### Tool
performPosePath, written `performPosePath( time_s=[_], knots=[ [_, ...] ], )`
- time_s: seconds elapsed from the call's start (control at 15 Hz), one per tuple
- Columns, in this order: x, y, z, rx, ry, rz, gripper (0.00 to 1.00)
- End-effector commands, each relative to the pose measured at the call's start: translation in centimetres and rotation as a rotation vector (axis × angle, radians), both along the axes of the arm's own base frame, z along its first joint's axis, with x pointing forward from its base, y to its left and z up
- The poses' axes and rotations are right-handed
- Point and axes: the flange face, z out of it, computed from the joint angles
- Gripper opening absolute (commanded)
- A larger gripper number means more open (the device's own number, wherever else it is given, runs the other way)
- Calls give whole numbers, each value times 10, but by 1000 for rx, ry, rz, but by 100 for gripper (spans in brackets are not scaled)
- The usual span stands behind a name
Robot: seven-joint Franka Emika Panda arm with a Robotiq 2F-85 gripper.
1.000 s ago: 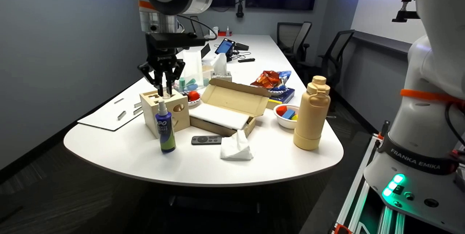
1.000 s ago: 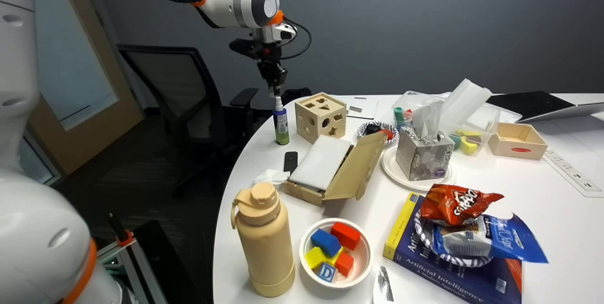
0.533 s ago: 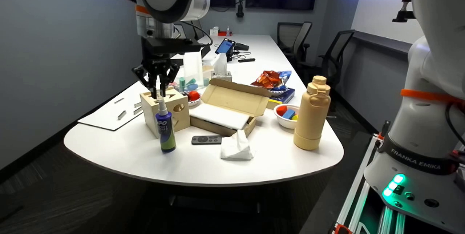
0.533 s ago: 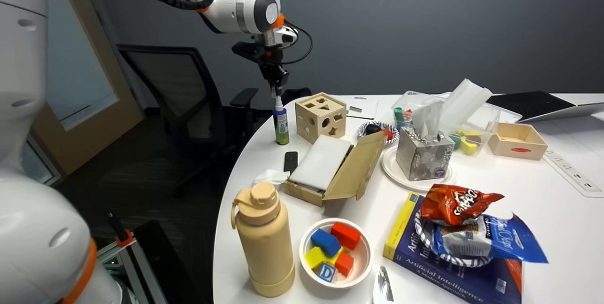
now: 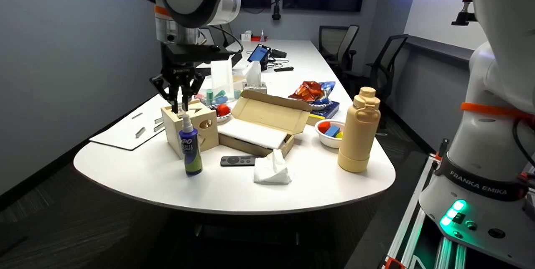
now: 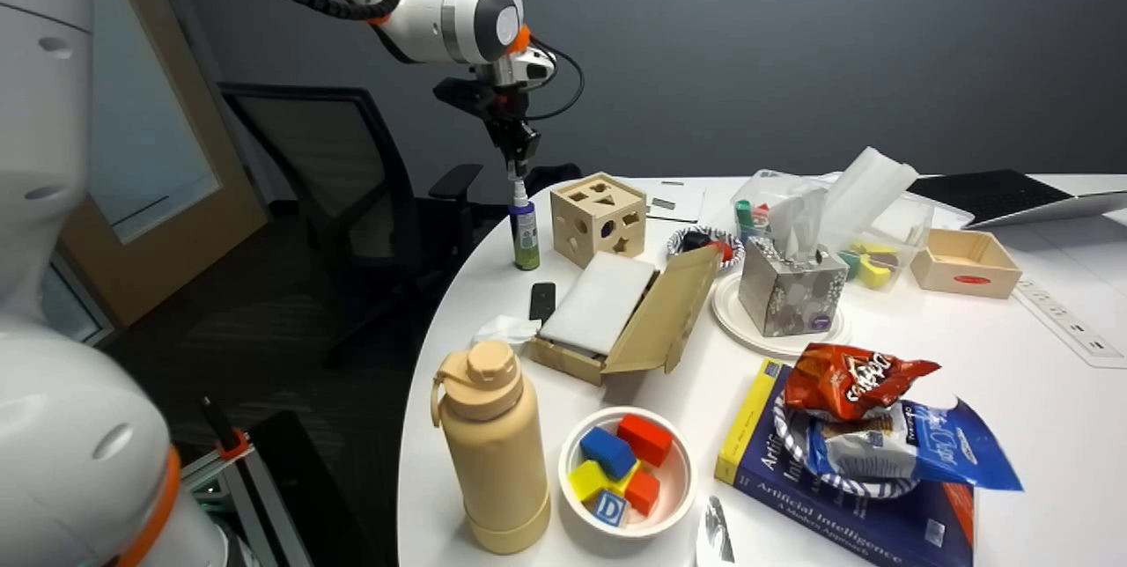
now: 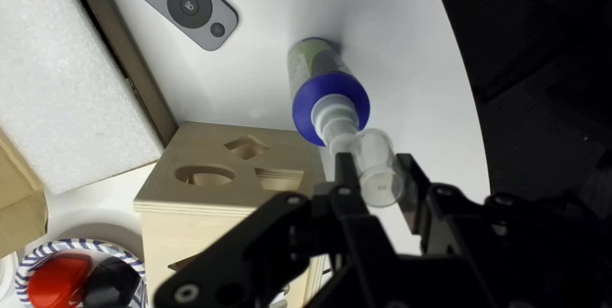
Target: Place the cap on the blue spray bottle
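The blue spray bottle [image 5: 191, 148] stands upright near the table's rounded end, blue above and green below, with a pale nozzle. It also shows in an exterior view [image 6: 525, 237] and in the wrist view [image 7: 318, 85]. My gripper [image 7: 375, 157] is shut on the cap [image 7: 381, 174], which looks clear here, not dark. The cap is held between the fingertips, and its far end overlaps the nozzle tip in the wrist view. I cannot tell whether they touch. In both exterior views the gripper [image 5: 179, 110] [image 6: 517, 171] points down, just above the nozzle's height.
A wooden shape-sorter cube [image 6: 599, 219] stands close beside the bottle. A remote [image 7: 189, 4], an open cardboard box [image 5: 267, 123] and a crumpled tissue [image 5: 271, 168] lie nearby. The tan jug [image 5: 359, 131] stands farther off. The table edge [image 7: 459, 59] is near the bottle.
The gripper with the cap has moved a little left and down in one exterior view and slightly down in another, with little motion in the last half second. The bottle stays put.
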Motion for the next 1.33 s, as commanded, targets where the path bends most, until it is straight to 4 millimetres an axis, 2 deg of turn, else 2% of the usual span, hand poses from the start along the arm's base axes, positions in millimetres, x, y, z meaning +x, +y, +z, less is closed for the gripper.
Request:
performPosePath(
  time_s=[0.0,0.4,1.27],
  knots=[
    [5,4,2,-10,-12,7,6],
    [6,1,6,-44,-26,12,6],
    [4,3,-4,-80,-14,18,6]
  ],
)
